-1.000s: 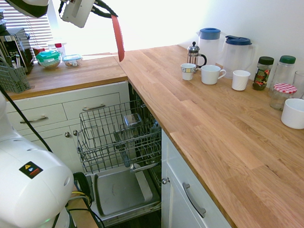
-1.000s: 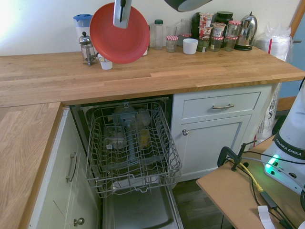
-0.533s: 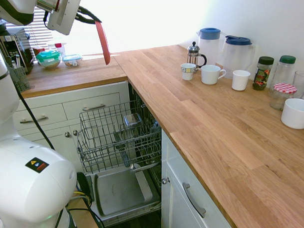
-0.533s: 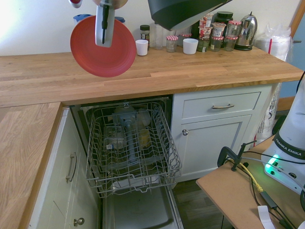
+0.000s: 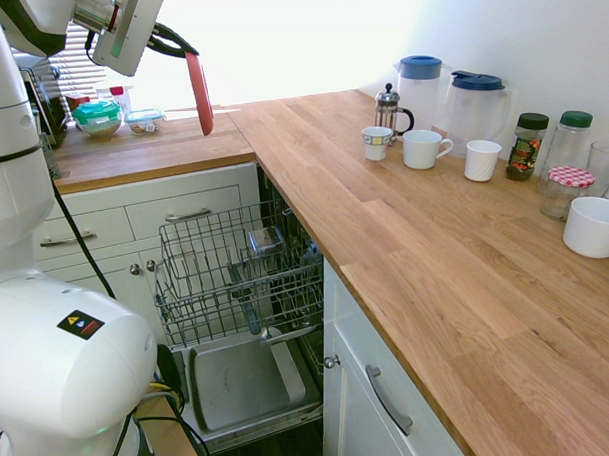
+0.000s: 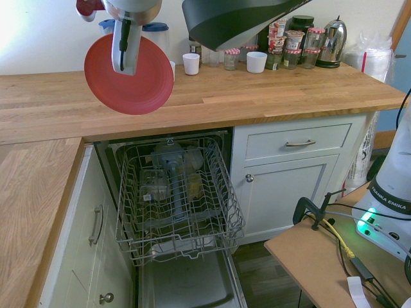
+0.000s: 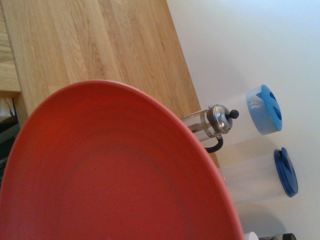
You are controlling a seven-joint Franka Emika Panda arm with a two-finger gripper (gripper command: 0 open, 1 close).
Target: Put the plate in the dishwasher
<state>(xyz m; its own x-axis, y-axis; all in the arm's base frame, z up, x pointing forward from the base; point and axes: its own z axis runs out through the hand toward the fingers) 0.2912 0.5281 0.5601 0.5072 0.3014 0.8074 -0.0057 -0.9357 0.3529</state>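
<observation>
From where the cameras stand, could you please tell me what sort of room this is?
Almost certainly a home kitchen: a long oak-coloured wooden worktop runs over white cabinet drawers, a built-in dishwasher stands open with its grey wire rack pulled out, and white mugs sit beside a glass French press.

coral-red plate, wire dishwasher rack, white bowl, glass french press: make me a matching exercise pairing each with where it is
Things:
1. round coral-red plastic plate
2. grey wire dishwasher rack
3. white bowl
4. glass french press

Places:
A. on the worktop beside the blue-lidded jugs
B. held on edge in the gripper, above the worktop
C. pulled out over the open door
D. on the worktop beside the checked-lid jar

Pairs: 1-B, 2-C, 3-D, 4-A
</observation>
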